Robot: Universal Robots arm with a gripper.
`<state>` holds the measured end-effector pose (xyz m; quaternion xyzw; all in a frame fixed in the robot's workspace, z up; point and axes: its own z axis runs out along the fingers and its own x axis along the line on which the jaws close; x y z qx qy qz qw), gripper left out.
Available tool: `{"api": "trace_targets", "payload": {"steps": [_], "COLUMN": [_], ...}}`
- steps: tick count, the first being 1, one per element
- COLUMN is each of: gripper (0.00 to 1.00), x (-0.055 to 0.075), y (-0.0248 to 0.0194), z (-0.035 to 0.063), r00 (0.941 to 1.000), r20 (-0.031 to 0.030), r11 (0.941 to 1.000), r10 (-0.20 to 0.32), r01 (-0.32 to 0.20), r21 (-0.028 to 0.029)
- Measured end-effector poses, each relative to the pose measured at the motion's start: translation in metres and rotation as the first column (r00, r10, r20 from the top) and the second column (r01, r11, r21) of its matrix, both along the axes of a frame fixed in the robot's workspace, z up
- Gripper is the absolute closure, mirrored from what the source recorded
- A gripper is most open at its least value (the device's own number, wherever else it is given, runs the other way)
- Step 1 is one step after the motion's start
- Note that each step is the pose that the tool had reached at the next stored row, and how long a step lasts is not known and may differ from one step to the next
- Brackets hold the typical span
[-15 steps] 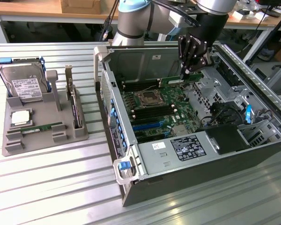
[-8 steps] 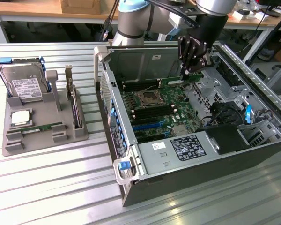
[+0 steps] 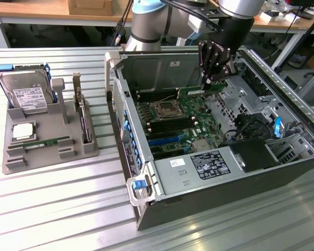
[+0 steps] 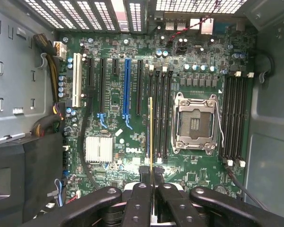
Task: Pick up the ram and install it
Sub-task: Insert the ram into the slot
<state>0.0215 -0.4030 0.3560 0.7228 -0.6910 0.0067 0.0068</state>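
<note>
Claw point(image 4: 150, 172) clamped shut on the ram point(image 4: 150, 132) over an open computer case point(image 3: 240, 194).
In the exterior view, the stick hangs upper right of centre, above the motherboard point(image 3: 191, 117). It looks light, stiff and fragile, best pinched by its flat faces near the top edge. The wrist view shows it edge-on, so chips, label and contacts are hidden.

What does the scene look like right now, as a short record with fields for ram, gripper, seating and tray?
ram: held edge-on over memory slots beside the empty processor socket
gripper: shut on the ram
seated: no
tray: hard drive, spare memory stick, expansion card
</note>
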Motion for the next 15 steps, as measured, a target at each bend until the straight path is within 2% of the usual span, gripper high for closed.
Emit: {"api": "trace_targets", "payload": {"steps": [15], "gripper": [0.88], "x": [0.0], "y": [0.0], "z": [-0.0051], "r00": [1.0], "r20": [0.0], "r11": [1.0], "r10": [0.0], "r01": [0.0], "r21": [0.0001]}}
